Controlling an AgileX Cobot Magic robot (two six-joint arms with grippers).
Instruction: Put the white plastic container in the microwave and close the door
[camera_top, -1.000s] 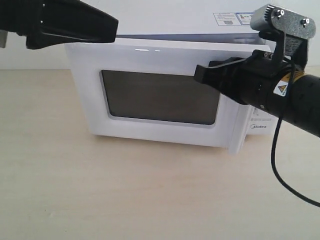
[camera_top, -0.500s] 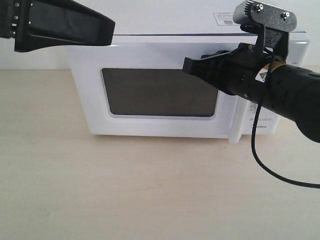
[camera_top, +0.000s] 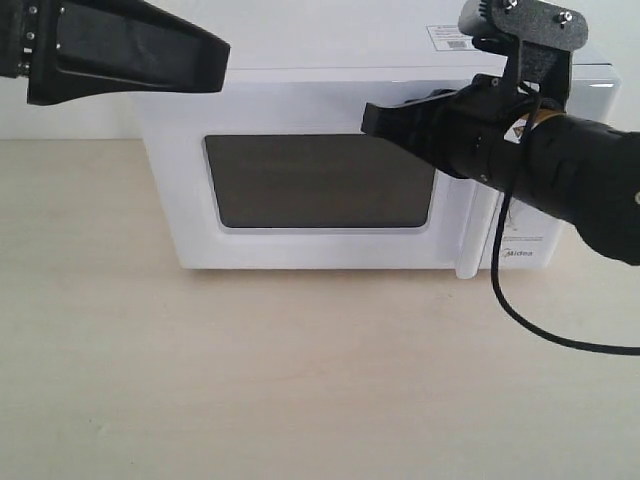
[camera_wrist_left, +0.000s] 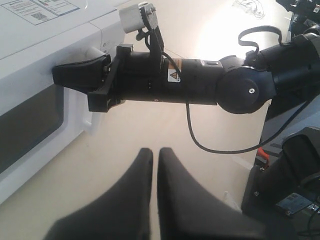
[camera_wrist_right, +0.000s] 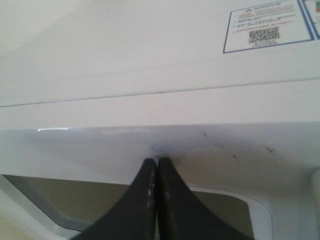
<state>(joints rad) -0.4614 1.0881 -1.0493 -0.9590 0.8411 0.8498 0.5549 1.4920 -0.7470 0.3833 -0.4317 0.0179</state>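
- One microwave (camera_top: 525, 250) at the back of the table (camera_top: 300, 380); one door (camera_top: 320, 185) flush against its front.
- Two grippers, both pinched together and empty: right gripper (camera_top: 370, 115) tips touch the door's top frame, left gripper (camera_top: 225, 55) hangs off the upper-left corner.
- Wide tabletop in front of the door.

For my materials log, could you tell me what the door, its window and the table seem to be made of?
The door frame looks like glossy white plastic, possibly painted metal; a bright highlight streaks its top edge. Its window looks like dark tinted glass or mesh-backed plastic, dull grey, hardly reflective. The table looks like matt pale wood-grain laminate, faintly streaked.
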